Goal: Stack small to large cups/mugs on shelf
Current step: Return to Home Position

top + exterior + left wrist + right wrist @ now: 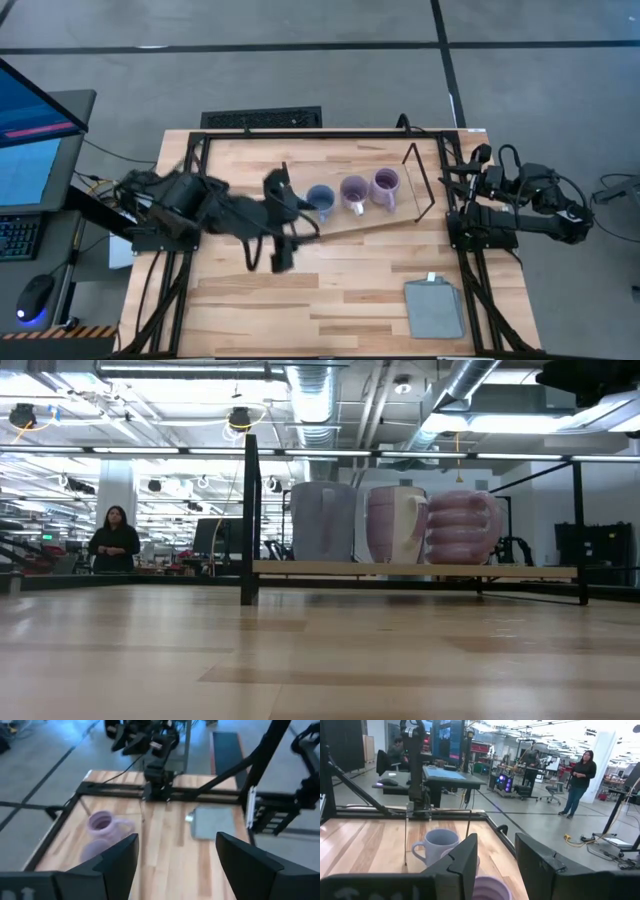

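Mugs (354,190), one blue and two purple, line the shelf (520,570); left hand (175,865), right hand (495,865) both spread

No writing, brand, number or sign can be read in any view. The monitor (30,140), well apart from the left hand (176,837) on its outer side, shows only blue and red bands. Pale marks on that hand's housing are too blurred to make out.
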You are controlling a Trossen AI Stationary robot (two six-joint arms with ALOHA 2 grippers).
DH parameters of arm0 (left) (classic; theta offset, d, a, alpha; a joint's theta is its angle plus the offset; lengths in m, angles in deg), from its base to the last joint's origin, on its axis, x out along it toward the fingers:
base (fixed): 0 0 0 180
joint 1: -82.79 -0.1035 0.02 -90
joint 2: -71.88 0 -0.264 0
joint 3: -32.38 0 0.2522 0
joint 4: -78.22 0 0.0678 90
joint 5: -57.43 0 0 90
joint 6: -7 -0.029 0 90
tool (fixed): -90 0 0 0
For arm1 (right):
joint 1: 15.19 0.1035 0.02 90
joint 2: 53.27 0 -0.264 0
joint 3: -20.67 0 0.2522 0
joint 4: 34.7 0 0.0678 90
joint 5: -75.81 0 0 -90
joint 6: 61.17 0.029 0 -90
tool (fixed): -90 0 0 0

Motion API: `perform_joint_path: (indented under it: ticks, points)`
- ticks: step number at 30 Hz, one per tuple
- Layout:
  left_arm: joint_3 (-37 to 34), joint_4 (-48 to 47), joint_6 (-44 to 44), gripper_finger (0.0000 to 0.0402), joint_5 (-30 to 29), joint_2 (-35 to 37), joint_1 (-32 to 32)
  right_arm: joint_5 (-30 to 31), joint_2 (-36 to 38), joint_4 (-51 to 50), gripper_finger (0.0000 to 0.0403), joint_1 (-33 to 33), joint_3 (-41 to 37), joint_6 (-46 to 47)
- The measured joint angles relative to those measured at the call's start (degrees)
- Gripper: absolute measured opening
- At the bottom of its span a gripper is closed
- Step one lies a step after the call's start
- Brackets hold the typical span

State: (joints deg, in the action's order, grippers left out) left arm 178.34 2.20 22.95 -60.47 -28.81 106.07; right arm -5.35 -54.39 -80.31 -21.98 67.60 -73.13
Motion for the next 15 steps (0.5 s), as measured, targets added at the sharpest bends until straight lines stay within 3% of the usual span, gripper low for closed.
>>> perform_joint_path:
  ticks: [9,12,15]
  points:
    - [-0.6,-11.6,-6.7,0.0257,5.7,9.6,-4.4,0.0,0.0,0.0,0.0153,0.0,0.0,0.0]
    - [-5.3,-11.4,-8.0,0.0257,6.7,15.5,-5.3,0.0,0.0,0.0,0.0153,0.0,0.0,0.0]
    - [-14.6,-6.2,-9.1,0.0257,7.2,22.6,-5.6,0.0,0.0,0.0,0.0155,0.0,0.0,0.0]
